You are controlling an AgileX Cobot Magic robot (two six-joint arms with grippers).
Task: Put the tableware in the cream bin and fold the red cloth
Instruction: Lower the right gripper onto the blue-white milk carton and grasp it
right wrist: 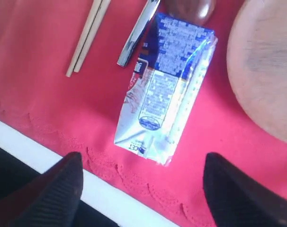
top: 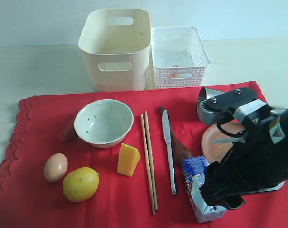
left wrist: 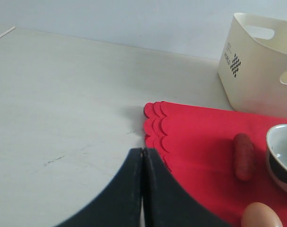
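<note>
The right hand [right wrist: 141, 187] is seen with fingers wide apart and nothing between them, hung over the near hem of the red cloth [top: 110, 204], just past the base end of the milk carton [right wrist: 165, 90]. The carton is not tableware; the wanted pieces are placed around it. The wooden plate [right wrist: 269, 66] lies just beside the carton. The knife [top: 168, 147] and dark wooden spoon [top: 182, 149] lie at the carton's top end, touching or nearly so. The chopsticks [top: 149, 161] are past the knife from the carton, the bowl [top: 103, 122] well apart beyond them, and the steel cup [top: 206, 105] is tipped on its side beyond the plate. Knife and chopsticks are laid with long axes roughly parallel to the carton's, running from the hem toward the cream bin [top: 115, 52], which stands off the cloth, well beyond the carton. The right arm is judged nearer to plate, knife and spoon. For the knife, the fingers would need to be set across its long axis. The left hand [left wrist: 142, 189] is pressed together with nothing held, over bare table [left wrist: 63, 94] by the cloth's scalloped edge, far from the carton. The carton's small blue-and-white print is too blurred to be read. On the bin a checkered sticker and a short word, possibly WORLD, are made out.
</note>
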